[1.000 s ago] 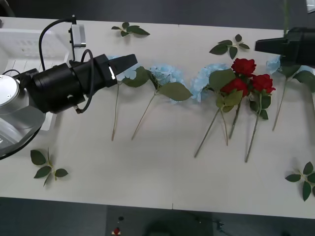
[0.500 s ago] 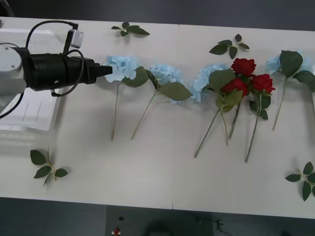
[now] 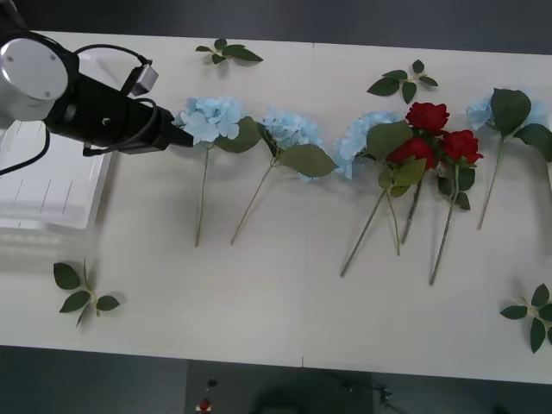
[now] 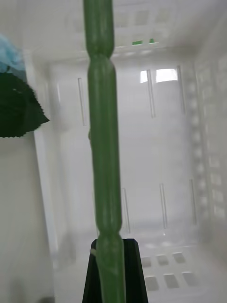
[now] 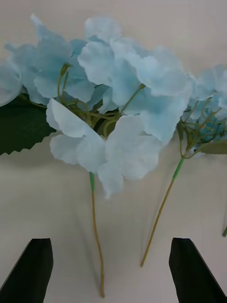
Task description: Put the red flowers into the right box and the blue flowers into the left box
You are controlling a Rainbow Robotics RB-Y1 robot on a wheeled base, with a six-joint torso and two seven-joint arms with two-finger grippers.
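front: left gripper (image 3: 183,138) at leftmost of the blue flowers (image 3: 210,116), red flowers (image 3: 434,134) well right, leaf sprigs (image 3: 82,291) scattered, left box (image 3: 43,185) | right wrist: right gripper (image 4: 111,270) pinching a green stem (image 4: 103,142) over right box (image 4: 165,156) | left wrist: fingers (image 5: 28,270) spread before blue head

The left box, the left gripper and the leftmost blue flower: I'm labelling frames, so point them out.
left box (image 3: 52,216), front view, near rim.
left gripper (image 5: 111,265), left wrist view, between its open fingertips.
leftmost blue flower (image 3: 207,116), front view, petal head.

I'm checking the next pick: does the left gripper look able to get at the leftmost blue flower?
Probably yes. The left gripper sits right beside the leftmost blue flower, fingers open, with another blue flower and leaves close beside the head and nothing between gripper and flower.
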